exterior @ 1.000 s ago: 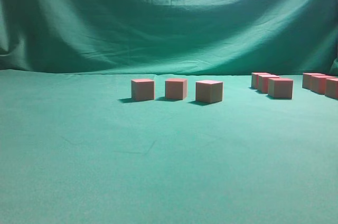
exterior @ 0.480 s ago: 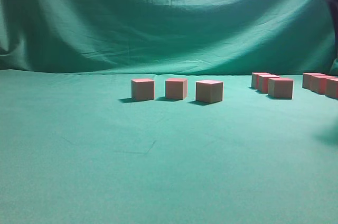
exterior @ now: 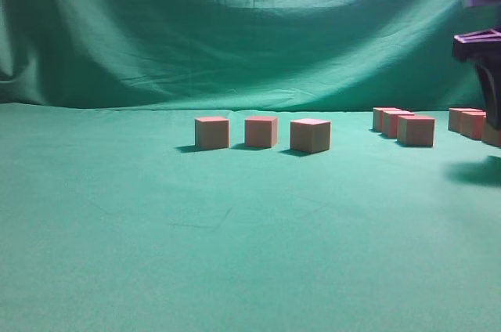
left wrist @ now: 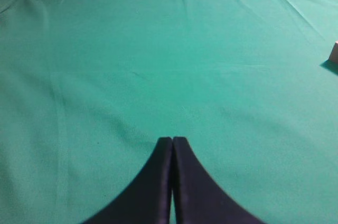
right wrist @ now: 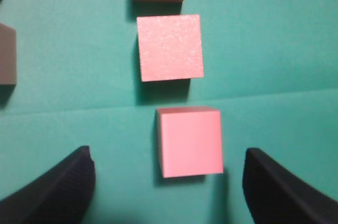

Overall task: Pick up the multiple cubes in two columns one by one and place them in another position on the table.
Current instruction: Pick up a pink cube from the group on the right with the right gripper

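Observation:
Three pinkish-red cubes (exterior: 261,131) stand in a row mid-table on the green table (exterior: 235,254). Two columns of cubes sit at the right, one led by a cube (exterior: 416,130), the other (exterior: 473,124) under my right gripper (exterior: 491,105). In the right wrist view the right gripper (right wrist: 168,155) is open, its fingers (right wrist: 63,182) wide on either side of the nearest cube (right wrist: 190,142), not touching it. Two more cubes (right wrist: 170,47) line up beyond it. My left gripper (left wrist: 172,139) is shut on nothing, over bare cloth.
The neighbouring column's cubes (right wrist: 6,55) lie at the left edge of the right wrist view. One cube corner (left wrist: 335,52) shows at the right edge of the left wrist view. A green draped backdrop (exterior: 250,34) closes the far side.
My right arm has come into the exterior view from the upper right and dropped lower over the rightmost column. The cubes have not moved.

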`<action>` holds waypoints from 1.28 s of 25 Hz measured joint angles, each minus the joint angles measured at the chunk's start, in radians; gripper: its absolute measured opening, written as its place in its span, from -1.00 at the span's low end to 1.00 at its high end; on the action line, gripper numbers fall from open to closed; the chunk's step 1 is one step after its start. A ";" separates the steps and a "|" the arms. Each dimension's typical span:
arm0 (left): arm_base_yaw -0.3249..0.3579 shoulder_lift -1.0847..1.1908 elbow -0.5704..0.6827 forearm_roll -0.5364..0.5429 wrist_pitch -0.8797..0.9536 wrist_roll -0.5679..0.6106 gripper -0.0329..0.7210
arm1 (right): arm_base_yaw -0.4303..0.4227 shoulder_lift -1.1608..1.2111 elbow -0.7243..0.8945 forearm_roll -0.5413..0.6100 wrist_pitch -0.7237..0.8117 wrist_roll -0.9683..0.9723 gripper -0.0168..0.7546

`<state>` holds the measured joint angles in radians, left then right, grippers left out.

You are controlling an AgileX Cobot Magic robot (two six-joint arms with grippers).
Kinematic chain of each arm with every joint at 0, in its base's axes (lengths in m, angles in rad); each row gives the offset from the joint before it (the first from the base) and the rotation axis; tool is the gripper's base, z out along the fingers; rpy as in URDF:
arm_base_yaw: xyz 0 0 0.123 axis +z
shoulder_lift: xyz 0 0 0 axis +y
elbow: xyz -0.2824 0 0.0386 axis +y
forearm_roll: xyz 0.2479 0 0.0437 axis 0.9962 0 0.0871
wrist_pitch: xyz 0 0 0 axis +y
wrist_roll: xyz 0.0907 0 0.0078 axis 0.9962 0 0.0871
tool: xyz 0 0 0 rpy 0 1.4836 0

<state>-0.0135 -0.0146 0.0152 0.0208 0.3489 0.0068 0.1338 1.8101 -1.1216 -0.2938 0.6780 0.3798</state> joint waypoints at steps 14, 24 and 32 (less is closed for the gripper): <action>0.000 0.000 0.000 0.000 0.000 0.000 -0.91 | -0.025 0.059 0.000 -0.029 -0.066 0.000 0.46; 0.000 0.000 0.000 0.000 0.000 0.000 -0.91 | -0.064 0.059 0.000 0.086 -0.073 -0.099 0.46; 0.000 0.000 0.000 0.000 0.000 0.000 -0.91 | -0.064 0.059 0.000 0.118 -0.070 -0.132 -0.29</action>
<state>-0.0135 -0.0146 0.0152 0.0208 0.3489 0.0068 0.0695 1.8694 -1.1216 -0.1761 0.6084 0.2483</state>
